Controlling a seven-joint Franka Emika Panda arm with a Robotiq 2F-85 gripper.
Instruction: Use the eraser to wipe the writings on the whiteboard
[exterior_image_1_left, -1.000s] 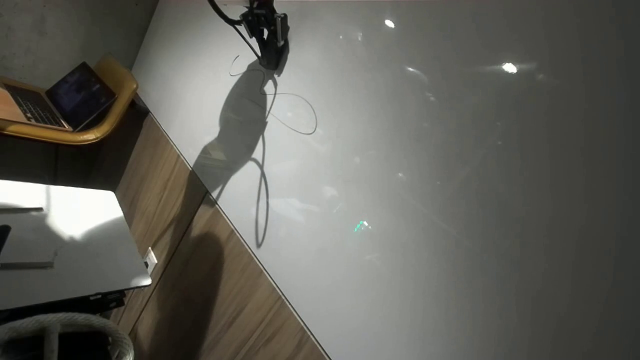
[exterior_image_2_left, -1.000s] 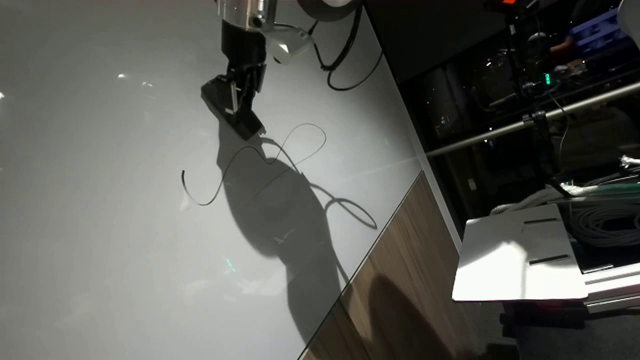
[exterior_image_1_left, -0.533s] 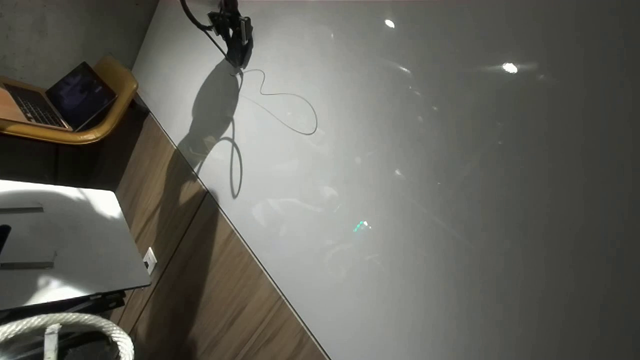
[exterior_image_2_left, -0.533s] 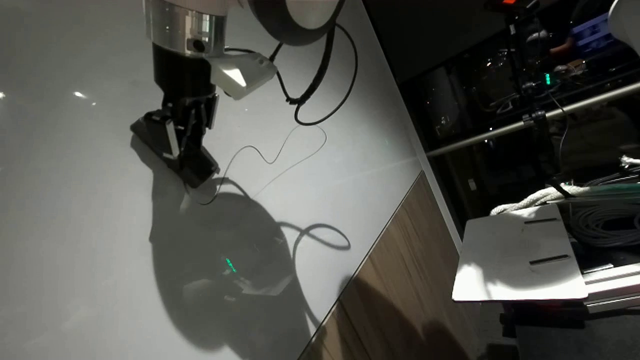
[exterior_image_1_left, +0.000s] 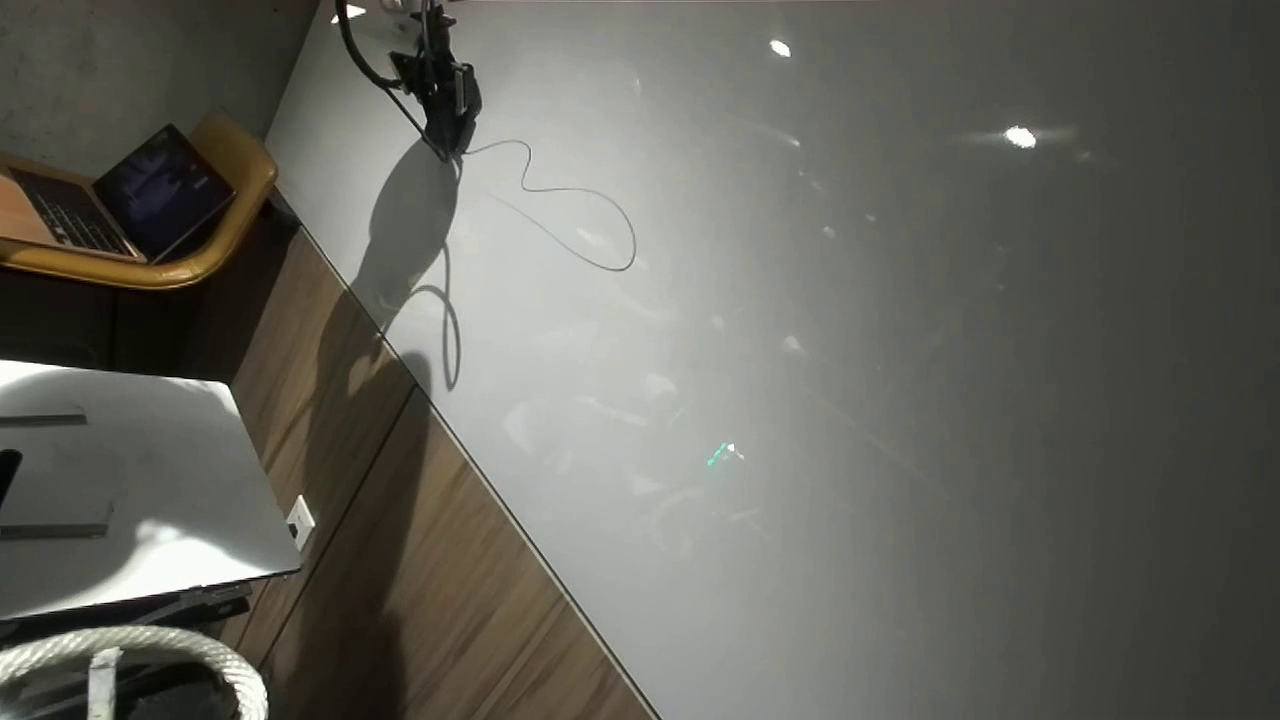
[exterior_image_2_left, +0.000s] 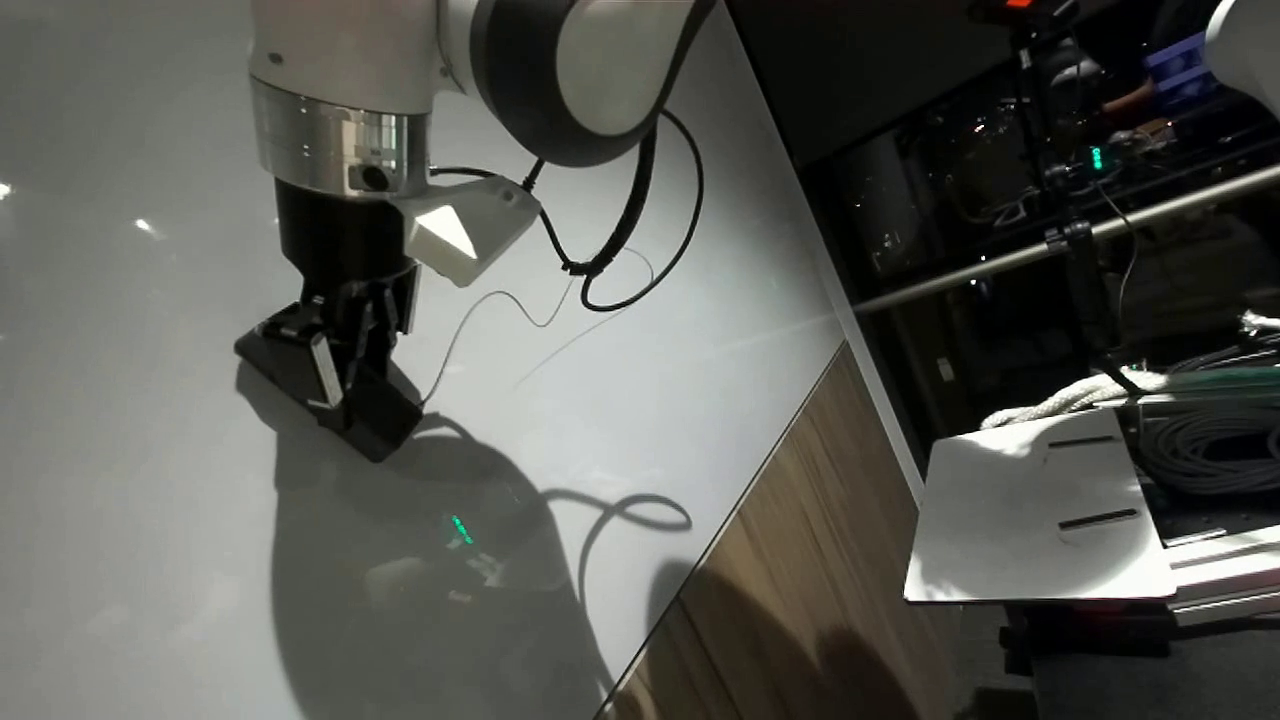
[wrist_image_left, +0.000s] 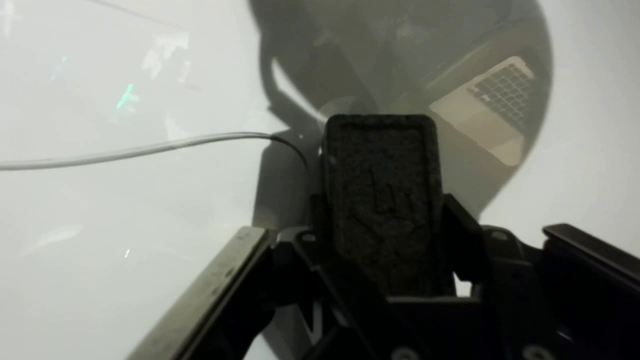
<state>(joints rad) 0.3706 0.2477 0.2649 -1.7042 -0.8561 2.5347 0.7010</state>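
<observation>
1. Eraser (wrist_image_left: 382, 200), a black block, is held at one end of the writings (exterior_image_1_left: 590, 190), on or just off the whiteboard (exterior_image_1_left: 900, 400); contact cannot be confirmed.
2. Gripper (wrist_image_left: 382, 220) is drawn in against the block's long sides, parted only by its width; no slack is seen.
3. Most of the thin looping line is unwiped; wiping is judged to be the step in hand.
4. Face should be kept flat under light, even pressure, and the line followed round its loop in overlapping passes. If the block is tipped onto one edge, a trace may be left; if pressed hard, it may be twisted in the grip.
5. Board edge along the wood panelling (exterior_image_1_left: 510, 610) is well apart from the eraser and need not be reached. Widest open room is offered beyond the loop, away from the panelling.
6. Black cable (exterior_image_2_left: 633, 210) is looped in front of part of the line in an exterior view; slack should be watched on wide sweeps.
</observation>
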